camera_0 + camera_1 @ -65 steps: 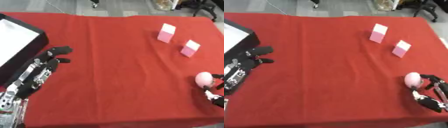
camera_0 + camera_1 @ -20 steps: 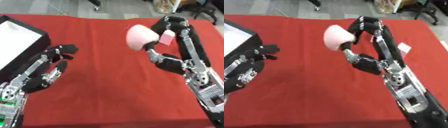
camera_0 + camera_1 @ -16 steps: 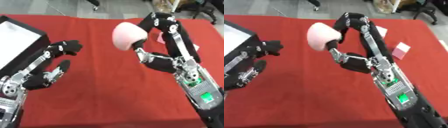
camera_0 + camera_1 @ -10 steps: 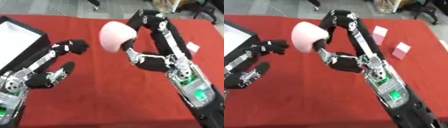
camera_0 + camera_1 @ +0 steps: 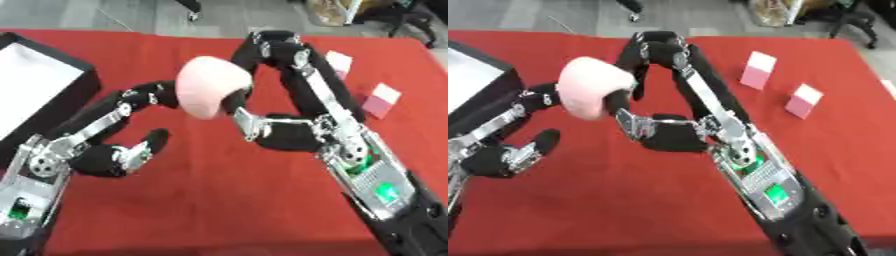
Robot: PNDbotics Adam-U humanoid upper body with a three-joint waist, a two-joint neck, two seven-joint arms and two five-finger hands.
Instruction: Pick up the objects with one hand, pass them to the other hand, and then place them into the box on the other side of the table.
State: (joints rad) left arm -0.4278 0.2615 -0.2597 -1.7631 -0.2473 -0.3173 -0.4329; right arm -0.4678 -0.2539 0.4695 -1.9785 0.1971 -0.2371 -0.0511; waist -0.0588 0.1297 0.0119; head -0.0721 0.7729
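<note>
A black box (image 5: 52, 95) with a white interior sits at 9 o'clock on the red tablecloth (image 5: 219, 200). Mid-table, the right hand (image 5: 262, 125) grips a pink ball (image 5: 210, 92); the left hand (image 5: 131, 125) curls beside it, fingertips touching. 2 pink blocks (image 5: 759, 70) stand at 2 o'clock.

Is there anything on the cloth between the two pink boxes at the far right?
No. In the right eye view, only bare red cloth shows between the taller pink box and the shorter pink box; they stand apart.
</note>
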